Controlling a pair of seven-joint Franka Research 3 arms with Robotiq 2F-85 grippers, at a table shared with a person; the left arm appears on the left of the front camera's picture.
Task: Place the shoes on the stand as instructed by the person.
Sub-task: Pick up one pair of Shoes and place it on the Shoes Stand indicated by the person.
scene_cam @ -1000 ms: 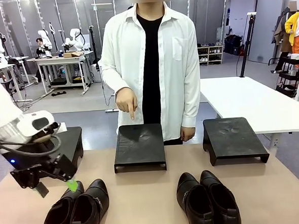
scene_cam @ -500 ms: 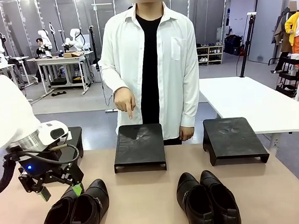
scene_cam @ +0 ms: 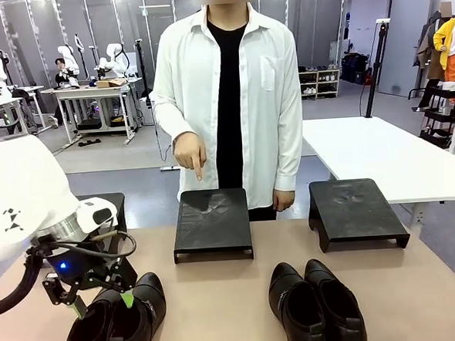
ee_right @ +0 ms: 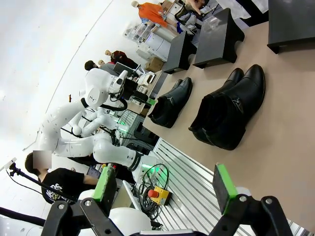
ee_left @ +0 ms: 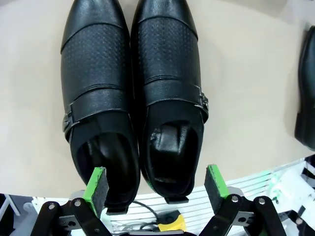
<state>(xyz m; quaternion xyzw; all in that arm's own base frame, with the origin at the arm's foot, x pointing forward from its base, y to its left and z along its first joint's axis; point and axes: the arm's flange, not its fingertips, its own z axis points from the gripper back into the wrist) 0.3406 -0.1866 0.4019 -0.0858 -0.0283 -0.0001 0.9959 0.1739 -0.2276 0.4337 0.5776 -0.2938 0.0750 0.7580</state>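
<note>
On the counter, the left arm has dropped its open jaws over the left shoe pair, poised to grasp for the middle stand the person points at; right jaws gape too.

Tan counter, plain and matte. Along the far edge, three low black stands with flat tops and short legs: left stand partly hidden at the left, middle stand at the centre, right stand well apart from it toward the right. On the near half, two pairs of glossy black shoes, toes pointing to the far side, soles flat on the surface. Left pair ahead of the gap between left and middle stands, shoes touching side by side. Right pair ahead of the gap between middle and right stands, likewise pressed together
</note>
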